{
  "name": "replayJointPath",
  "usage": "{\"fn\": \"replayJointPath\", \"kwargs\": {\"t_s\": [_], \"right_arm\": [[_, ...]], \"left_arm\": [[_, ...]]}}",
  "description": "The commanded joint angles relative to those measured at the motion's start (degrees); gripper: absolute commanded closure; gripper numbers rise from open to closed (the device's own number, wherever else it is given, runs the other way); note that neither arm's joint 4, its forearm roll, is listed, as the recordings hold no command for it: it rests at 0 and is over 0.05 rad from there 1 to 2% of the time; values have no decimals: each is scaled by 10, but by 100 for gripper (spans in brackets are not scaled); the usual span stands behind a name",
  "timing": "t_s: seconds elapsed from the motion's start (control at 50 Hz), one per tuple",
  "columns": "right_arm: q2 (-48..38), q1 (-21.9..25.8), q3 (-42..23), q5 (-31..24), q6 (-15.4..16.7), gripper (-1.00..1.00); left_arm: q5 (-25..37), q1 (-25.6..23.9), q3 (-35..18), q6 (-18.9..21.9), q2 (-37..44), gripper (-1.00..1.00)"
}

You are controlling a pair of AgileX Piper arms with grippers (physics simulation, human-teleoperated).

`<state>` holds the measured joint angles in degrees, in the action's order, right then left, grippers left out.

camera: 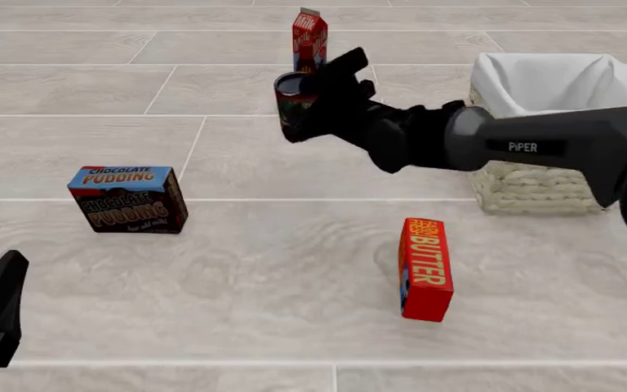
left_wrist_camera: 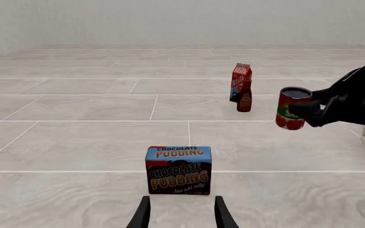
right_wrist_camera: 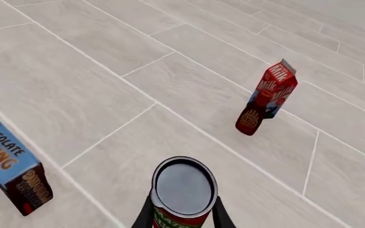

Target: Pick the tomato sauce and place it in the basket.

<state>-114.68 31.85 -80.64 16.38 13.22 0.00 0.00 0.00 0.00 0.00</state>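
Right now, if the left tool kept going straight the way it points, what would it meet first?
Most likely the pudding box: in the left wrist view it stands on the floor straight ahead of the open left tool, with nothing between them.

From my console, all I get of the room is a pale grey-beige tiled surface (camera: 291,269), laid in long rectangular slabs with thin, lighter grout lines in a staggered pattern. The tiles have a faint streaked, stone-like grain. Through the left wrist camera I see this surface stretch back to a plain, off-white wall (left_wrist_camera: 169,21) with a slight vertical texture and no visible features on it. The light is soft and even; I see only weak, blurred shadows on the tiles. No furniture or windows show in any of my three views.
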Motion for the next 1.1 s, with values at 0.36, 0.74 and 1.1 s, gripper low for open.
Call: {"fn": "replayJointPath", "kwargs": {"t_s": [0.36,0.74,1.1], "right_arm": [[160,-47,50,-87,-31,100],[191,-108,4,-161,-23,100],[227,-150,-19,-225,-39,100]], "left_arm": [[0,0,0,0,0,-100],[0,0,0,0,0,-100],[0,0,0,0,0,-100]]}}
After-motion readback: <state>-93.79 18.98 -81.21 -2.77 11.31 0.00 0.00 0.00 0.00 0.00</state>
